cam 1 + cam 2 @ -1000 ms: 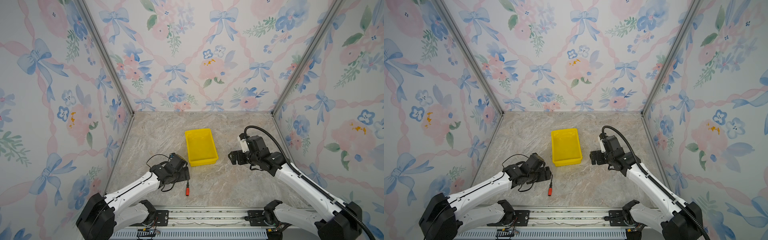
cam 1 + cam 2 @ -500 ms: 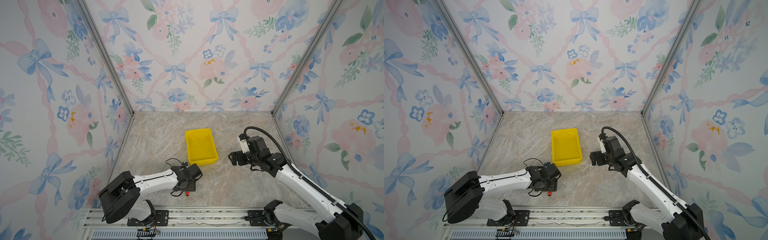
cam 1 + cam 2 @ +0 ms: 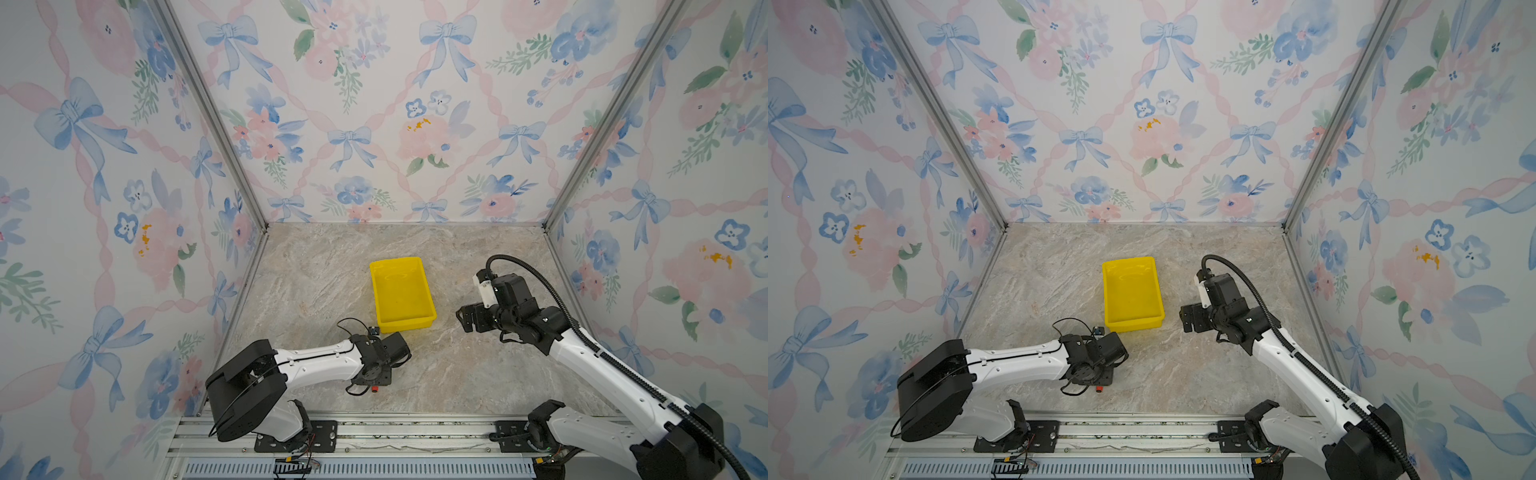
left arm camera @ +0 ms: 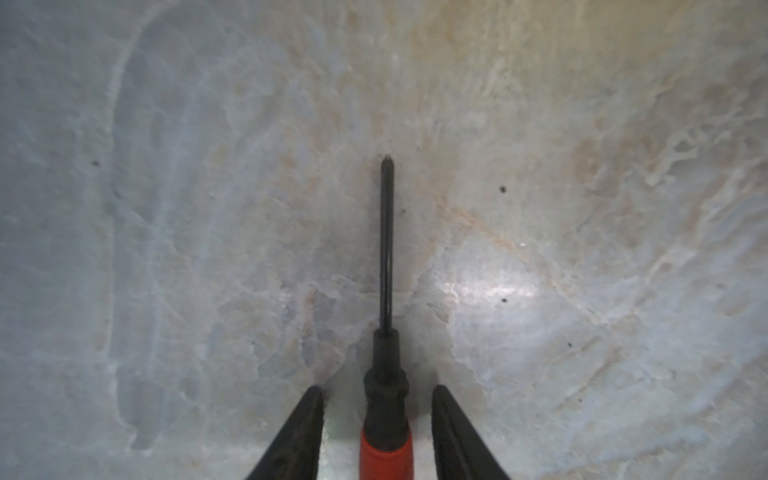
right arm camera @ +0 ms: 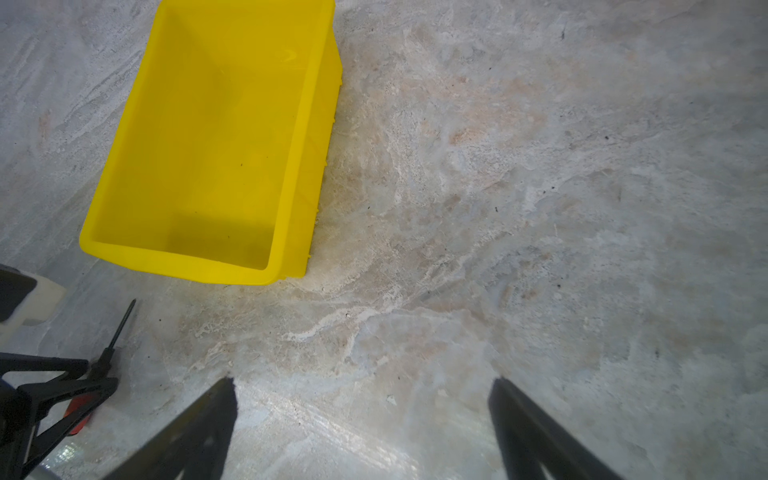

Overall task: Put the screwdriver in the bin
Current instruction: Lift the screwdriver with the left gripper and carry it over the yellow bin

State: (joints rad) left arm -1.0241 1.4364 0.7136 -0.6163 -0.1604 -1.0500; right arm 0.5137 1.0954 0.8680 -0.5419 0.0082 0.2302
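Marbled stone worktop (image 3: 457, 374) under flowered walls is where your left claw (image 4: 377, 395) sits low, its two fingers straddling the screwdriver (image 4: 386, 374) with a sliver of worktop showing on each side of the black collar. So the claw is partly spread around the tool, not yet pinching it. The long axis runs straight out between the fingers, orange-red handle back toward the wrist, thin shaft and tip pointing away, flat on the stone. In both top views only the handle's red end (image 3: 375, 389) peeks from under the wrist. Outward from there, the bin (image 3: 428, 320) lies just beyond the tip end, near but apart, and looks empty. Your right claw (image 5: 361, 395) hangs spread wide on the bin's far side, holding nothing. The left arm is plainly nearer; I judge closing comes next.
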